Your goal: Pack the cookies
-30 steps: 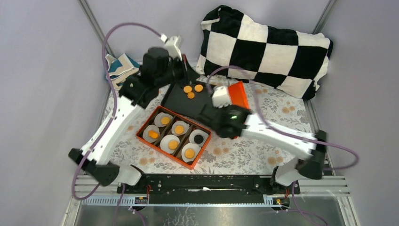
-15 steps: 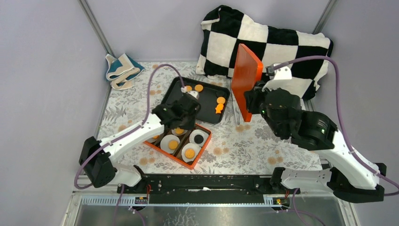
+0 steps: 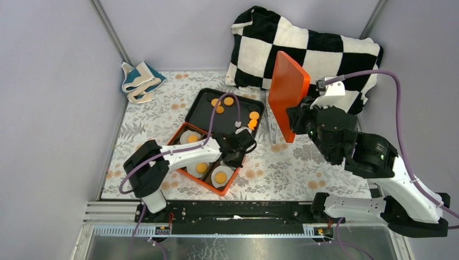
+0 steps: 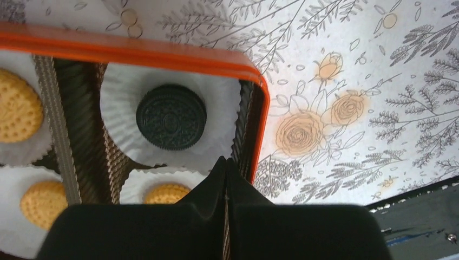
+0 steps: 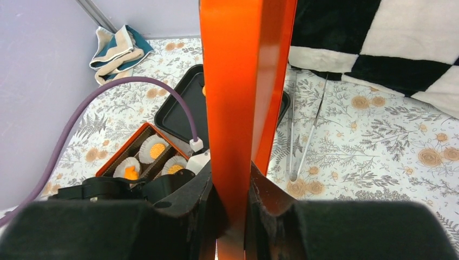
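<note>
Loose orange cookies [image 3: 229, 101] lie on the black tray [image 3: 200, 116]; one at its right end is fish-shaped [image 3: 251, 124]. The orange box [image 3: 208, 188] holds white liners with cookies [image 3: 220, 176]. My left gripper [image 3: 238, 149] is shut and empty over the box's right end. The left wrist view shows its closed tips [image 4: 225, 162] above a dark sandwich cookie [image 4: 171, 116], yellow cookies [image 4: 19, 112] and the box rim [image 4: 162, 54]. My right gripper [image 3: 296, 116] is shut on the orange lid [image 3: 287, 86], held upright above the table. In the right wrist view the gripper [image 5: 233, 189] clamps the lid [image 5: 243, 81].
A black-and-white checked pillow [image 3: 308, 54] lies at the back right. A folded cloth [image 3: 139, 78] sits at the back left. Metal tongs [image 5: 303, 135] lie on the floral mat right of the tray. The left arm's purple cable [image 5: 108, 92] arcs over the tray.
My left gripper moved from the tray's far side to the box's right end. My right gripper lifted the orange lid from low over the table and holds it upright.
</note>
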### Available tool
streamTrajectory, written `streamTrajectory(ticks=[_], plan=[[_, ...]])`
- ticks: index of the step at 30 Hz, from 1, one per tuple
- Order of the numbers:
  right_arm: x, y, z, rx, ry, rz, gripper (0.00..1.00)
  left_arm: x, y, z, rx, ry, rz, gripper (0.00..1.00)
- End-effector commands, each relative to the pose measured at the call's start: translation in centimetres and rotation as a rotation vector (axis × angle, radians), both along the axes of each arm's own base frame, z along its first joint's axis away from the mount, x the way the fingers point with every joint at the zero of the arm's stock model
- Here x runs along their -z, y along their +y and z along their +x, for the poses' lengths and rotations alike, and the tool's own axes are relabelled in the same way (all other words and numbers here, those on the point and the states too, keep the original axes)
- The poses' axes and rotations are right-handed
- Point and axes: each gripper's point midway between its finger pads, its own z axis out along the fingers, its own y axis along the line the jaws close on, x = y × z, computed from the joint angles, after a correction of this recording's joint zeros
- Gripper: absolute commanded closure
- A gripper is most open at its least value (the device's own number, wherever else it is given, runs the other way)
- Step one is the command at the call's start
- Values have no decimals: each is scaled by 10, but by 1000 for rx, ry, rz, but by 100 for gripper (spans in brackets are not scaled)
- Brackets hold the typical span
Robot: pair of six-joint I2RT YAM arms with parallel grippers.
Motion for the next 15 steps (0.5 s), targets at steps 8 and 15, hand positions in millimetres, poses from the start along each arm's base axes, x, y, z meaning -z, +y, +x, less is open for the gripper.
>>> streamTrajectory(ticks=[8,15], plan=[[-7,-15,2,59,-44,47,100,-8,-82,53,74,-108,-120,100],[5,-17,1,63,-35,26,100,-36,-111,106,52,-169,-181,100]])
